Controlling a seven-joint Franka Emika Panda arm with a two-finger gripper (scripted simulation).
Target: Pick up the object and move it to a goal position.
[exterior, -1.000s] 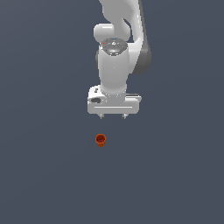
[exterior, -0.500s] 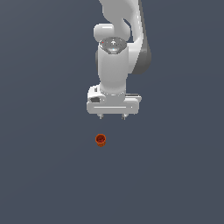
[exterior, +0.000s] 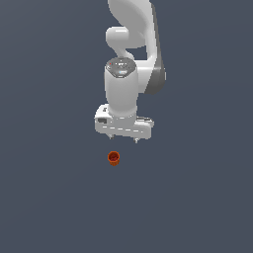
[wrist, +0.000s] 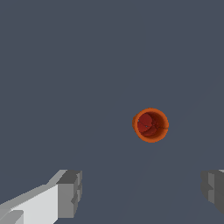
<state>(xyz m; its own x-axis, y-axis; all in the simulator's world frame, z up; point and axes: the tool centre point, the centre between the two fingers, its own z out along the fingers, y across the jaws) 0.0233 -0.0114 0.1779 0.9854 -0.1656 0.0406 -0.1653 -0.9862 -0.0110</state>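
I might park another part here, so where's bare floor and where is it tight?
Bare grey surface lies all around the orange-red cup. The only tight spot is between the cup and the open gripper above it.

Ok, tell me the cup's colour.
Orange-red cup, darker red inside; the wrist view shows it best.

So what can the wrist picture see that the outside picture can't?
Only the wrist view looks straight down into the cup, showing its round rim and dark red inside, plus two grey fingertips spread wide apart. Only the exterior view shows much of the white arm and the hand hanging above the cup, not touching it. Both show the little orange cup sitting alone on the grey floor, with the hand open and empty.
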